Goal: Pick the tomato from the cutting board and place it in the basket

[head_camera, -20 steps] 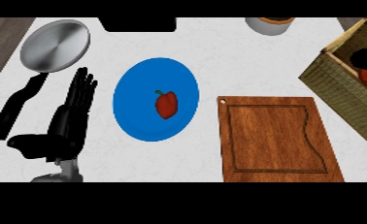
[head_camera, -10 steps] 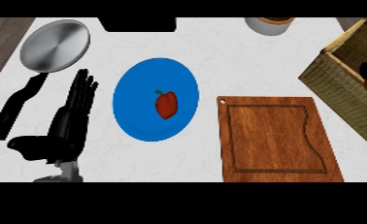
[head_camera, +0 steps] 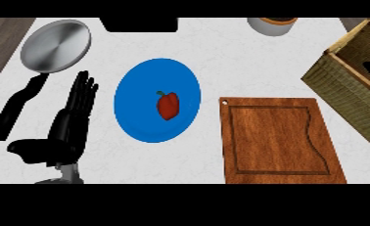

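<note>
Sits unchanged from a second ago, with left hand [head_camera: 69, 117] spread, straight-fingered and empty beside the plate [head_camera: 141, 102], red pepper [head_camera: 168, 105] on that plate, not the board [head_camera: 278, 139], well apart from the basket [head_camera: 339, 80].

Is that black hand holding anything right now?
Nothing. The left hand rests open beside the blue plate, apart from it; a bit of the other hand shows in the basket.
</note>
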Robot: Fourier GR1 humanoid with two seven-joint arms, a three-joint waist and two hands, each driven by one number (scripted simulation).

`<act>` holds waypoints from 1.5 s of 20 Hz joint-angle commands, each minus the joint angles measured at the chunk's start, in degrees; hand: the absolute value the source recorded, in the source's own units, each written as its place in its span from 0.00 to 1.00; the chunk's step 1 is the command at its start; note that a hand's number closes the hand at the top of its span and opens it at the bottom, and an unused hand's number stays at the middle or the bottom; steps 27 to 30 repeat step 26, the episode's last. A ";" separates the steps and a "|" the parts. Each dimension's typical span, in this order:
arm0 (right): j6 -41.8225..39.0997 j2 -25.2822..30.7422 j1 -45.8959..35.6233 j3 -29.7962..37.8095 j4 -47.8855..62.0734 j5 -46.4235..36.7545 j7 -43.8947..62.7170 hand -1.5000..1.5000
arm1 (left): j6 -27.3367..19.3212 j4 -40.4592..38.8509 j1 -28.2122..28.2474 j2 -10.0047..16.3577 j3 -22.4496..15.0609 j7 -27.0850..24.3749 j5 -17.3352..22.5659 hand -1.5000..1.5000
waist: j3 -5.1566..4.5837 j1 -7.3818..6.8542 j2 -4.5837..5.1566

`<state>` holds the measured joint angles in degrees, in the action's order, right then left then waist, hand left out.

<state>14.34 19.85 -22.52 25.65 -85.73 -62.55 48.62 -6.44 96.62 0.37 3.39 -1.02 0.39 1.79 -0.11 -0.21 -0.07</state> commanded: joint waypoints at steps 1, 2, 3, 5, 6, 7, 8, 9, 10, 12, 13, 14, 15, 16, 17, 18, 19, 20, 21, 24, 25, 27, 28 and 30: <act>4.26 0.18 1.54 -0.86 -3.45 -2.16 -0.30 0.00 | -1.66 1.61 0.84 -1.48 -1.83 0.01 -2.14 0.50 | 0.11 0.15 0.02; 4.53 1.68 0.66 -0.71 -3.13 -2.82 -0.83 0.00 | 1.23 -2.91 -2.64 0.95 2.07 -0.62 1.25 0.50 | 0.09 0.27 0.09; 1.78 5.62 -1.57 0.42 -2.52 -3.45 -0.28 0.00 | -0.09 -0.52 -0.22 0.61 0.73 0.23 -0.61 0.50 | 0.09 0.08 0.05; 2.82 4.55 0.55 0.34 -6.34 -4.20 0.96 0.00 | 0.57 1.98 -2.06 1.56 1.71 4.60 1.12 0.50 | 0.10 0.23 -0.03; 4.47 3.94 2.76 1.20 -7.49 -4.45 1.11 0.00 | 1.16 -1.31 -1.13 0.79 1.95 0.75 1.43 0.50 | 0.09 0.35 0.01; 3.17 2.43 -1.92 -1.73 -8.01 -9.77 7.16 0.00 | 1.58 -1.93 -1.60 0.81 1.24 -0.75 0.63 0.50 | 0.07 0.08 0.04; 1.10 4.10 1.28 -0.19 -9.77 -7.69 5.36 0.00 | -1.39 2.32 2.22 -0.92 -1.26 0.73 -2.39 0.50 | 0.09 0.15 -0.03; -0.55 0.59 6.03 -1.59 -17.47 -9.12 8.00 0.00 | 0.84 -0.94 -2.85 1.49 2.17 2.05 0.49 0.50 | 0.08 0.64 -0.08; -4.55 5.76 1.67 1.91 -16.11 -6.30 8.20 0.00 | 0.21 -0.70 -0.42 0.06 1.11 -0.09 -0.08 0.50 | 0.07 0.50 -0.08; -4.38 4.45 8.02 3.96 -23.03 -6.07 8.28 0.00 | -1.05 -0.55 -0.68 -0.95 0.02 0.57 -1.30 0.50 | 0.08 1.05 -0.20; -3.69 3.69 8.22 4.34 -24.86 -7.33 9.66 0.00 | -1.26 -4.21 -1.84 -1.84 -0.32 -2.91 -2.19 0.50 | 0.06 1.19 -0.13; -3.89 4.05 7.58 6.44 -25.89 -6.16 10.64 0.00 | 0.02 -1.81 -1.43 -0.50 0.81 -0.21 -0.25 0.50 | 0.08 0.96 -0.16; -1.80 3.27 8.59 8.34 -27.44 -4.44 10.00 0.00 | 0.08 1.15 0.12 -0.53 0.57 0.93 0.28 0.50 | 0.10 0.91 -0.25; -4.89 2.97 10.38 8.43 -32.66 -4.59 11.08 0.00 | 2.08 -1.14 0.07 1.73 3.16 -0.69 1.78 0.50 | 0.06 1.12 -0.25; -0.69 1.15 11.57 8.56 -31.13 -5.19 9.65 0.00 | 1.57 2.62 0.75 1.57 1.92 1.99 1.09 0.50 | 0.11 0.53 -0.12; -2.74 3.27 12.48 12.32 -34.62 0.32 7.96 0.00 | 0.69 -0.59 -0.05 0.26 1.70 -0.68 0.37 0.50 | 0.10 1.26 -0.23; -4.92 2.05 14.85 12.69 -37.96 1.93 8.29 0.00 | 1.83 -0.12 0.89 1.49 2.92 0.03 1.51 0.50 | 0.10 1.03 -0.20; -6.07 4.04 16.05 15.64 -38.73 6.50 6.15 0.00 | 0.75 -3.53 -2.50 0.49 3.01 -0.04 1.10 0.50 | 0.10 1.45 -0.17; -8.79 2.91 17.24 14.11 -42.76 5.80 7.57 0.00 | -1.70 5.77 -1.25 0.23 0.34 6.51 -1.14 0.50 | 0.13 1.02 -0.29; -9.87 0.43 20.58 16.85 -49.59 12.93 6.60 0.00 | 1.82 -0.40 -1.53 1.42 3.46 0.72 2.02 0.50 | 0.10 1.20 -0.21; -13.28 4.42 17.86 18.16 -49.76 15.01 8.43 0.00 | -0.57 -3.17 -2.42 -1.07 1.05 -0.27 -0.89 0.50 | 0.08 1.16 -0.15; -12.90 3.09 21.79 22.49 -51.88 19.66 6.15 0.00 | -1.07 3.53 0.69 -0.58 0.22 3.19 -1.16 0.50 | 0.13 1.33 -0.37; -12.90 3.09 21.79 22.49 -51.88 19.66 6.15 0.00 | -1.07 3.53 0.69 -0.58 0.22 3.19 -1.16 0.50 | 0.13 1.33 -0.37; -12.90 3.09 21.79 22.49 -51.88 19.66 6.15 0.00 | -1.07 3.53 0.69 -0.58 0.22 3.19 -1.16 0.50 | 0.13 1.33 -0.37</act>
